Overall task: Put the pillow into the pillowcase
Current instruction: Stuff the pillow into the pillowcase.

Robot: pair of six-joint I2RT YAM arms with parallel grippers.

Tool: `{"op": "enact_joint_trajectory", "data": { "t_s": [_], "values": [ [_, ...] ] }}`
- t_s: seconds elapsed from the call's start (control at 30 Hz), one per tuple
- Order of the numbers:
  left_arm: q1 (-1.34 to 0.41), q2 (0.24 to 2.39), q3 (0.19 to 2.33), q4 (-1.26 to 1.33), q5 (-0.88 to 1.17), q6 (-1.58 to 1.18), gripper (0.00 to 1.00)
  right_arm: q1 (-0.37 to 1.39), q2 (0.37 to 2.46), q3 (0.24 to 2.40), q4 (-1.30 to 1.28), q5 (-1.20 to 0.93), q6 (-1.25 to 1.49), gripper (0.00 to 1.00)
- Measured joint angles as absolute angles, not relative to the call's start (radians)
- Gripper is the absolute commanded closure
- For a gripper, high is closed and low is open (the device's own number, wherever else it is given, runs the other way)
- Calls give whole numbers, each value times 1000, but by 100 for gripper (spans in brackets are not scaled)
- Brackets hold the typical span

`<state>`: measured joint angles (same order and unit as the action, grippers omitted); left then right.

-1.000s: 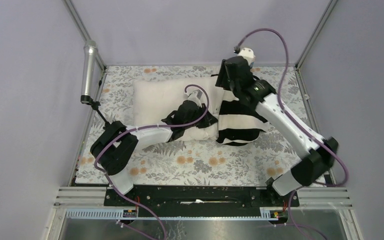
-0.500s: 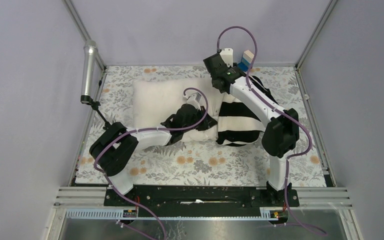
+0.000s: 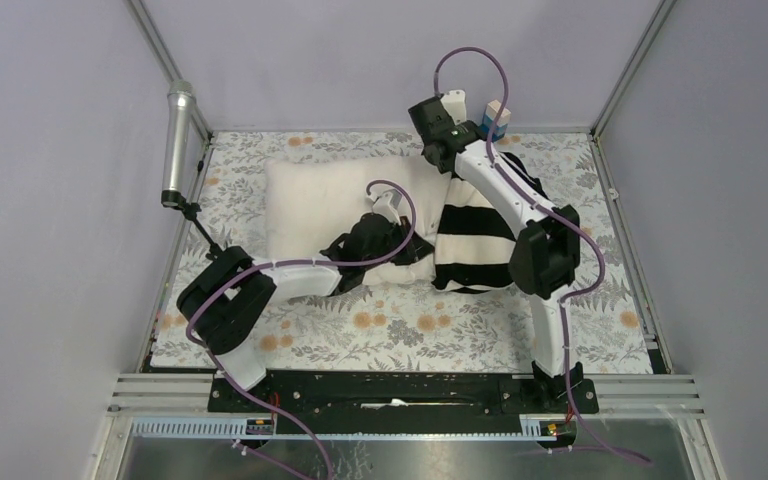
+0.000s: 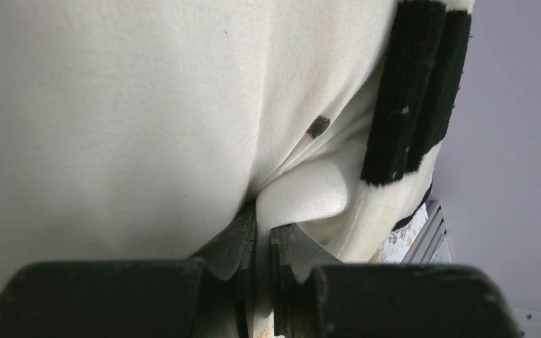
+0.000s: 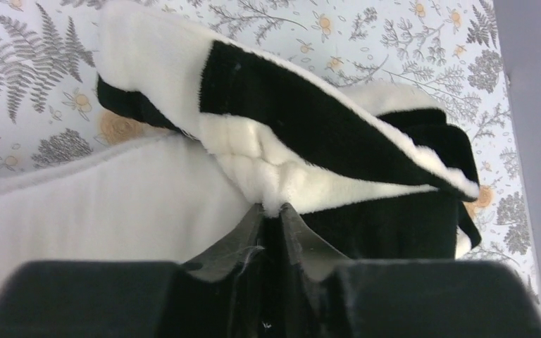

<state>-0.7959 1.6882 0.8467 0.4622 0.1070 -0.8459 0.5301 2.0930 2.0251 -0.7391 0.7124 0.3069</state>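
Cream fabric fills most of the left wrist view. It is the pillow (image 4: 113, 105), plump and plain, and the left pincer (image 4: 263, 220) is clenched on a fold of the pillowcase's white rim, with the two dark fingers (image 4: 234, 236) drawn almost together and the cloth nipped in the slit between them. Just at 2 o'clock from that grip hangs a black-and-white edge of the pillowcase (image 4: 412, 105), touching the pillow.

From above, the pillow lies across the far half of the desk (image 3: 400, 330), at about 10 o'clock from the desk's middle. Its right end is tucked inside the striped pillowcase, which sits at about 2 o'clock. More than half of the pillow is bare outside the sleeve. The left arm reaches in from 7 o'clock and its wrist rests on the pillow's near edge, right beside the mouth of the case.

The right pincer (image 5: 271, 211) is clamped on a white plush band at the rim of the pillowcase, jaws closed tight on the pile, and the rim is lifted off the pillow there. In the overhead view this grip is at 12 o'clock, at the pillow's far edge.

A floral cloth (image 3: 260, 165) covers the desk. A silver cylinder (image 3: 176, 140) stands on a stalk at 10 o'clock, by the desk's far left corner.
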Motion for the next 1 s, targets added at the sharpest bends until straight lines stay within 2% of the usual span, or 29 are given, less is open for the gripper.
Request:
{"op": "enact_joint_trajectory", "data": {
  "t_s": [0.03, 0.27, 0.33, 0.43, 0.63, 0.67, 0.7, 0.83, 0.93, 1.0],
  "values": [
    [-797, 1687, 842, 469, 107, -844, 100, 530, 2116, 2069, -763, 711, 305, 100],
    [-828, 1684, 823, 493, 116, -788, 100, 559, 2238, 2500, -956, 595, 330, 100],
    [-839, 1686, 825, 486, 120, -766, 100, 585, 2232, 2555, -968, 549, 355, 100],
    [-850, 1698, 840, 469, 125, -741, 100, 633, 2181, 2486, -935, 477, 390, 100],
    [-858, 1710, 876, 422, 128, -719, 100, 612, 2125, 2117, -756, 353, 440, 100],
    [-858, 1710, 884, 408, 128, -714, 95, 596, 2122, 2060, -716, 336, 444, 100],
    [-858, 1709, 896, 390, 128, -709, 85, 582, 2118, 2011, -674, 318, 449, 100],
    [-858, 1670, 921, 310, 117, -698, 61, 542, 2057, 1886, -548, 266, 457, 100],
    [-863, 1592, 928, 207, 107, -696, 46, 541, 1948, 1813, -498, 236, 457, 100],
    [-869, 1523, 964, 94, 90, -691, 42, 537, 1882, 1809, -483, 214, 456, 100]
  ]
}}
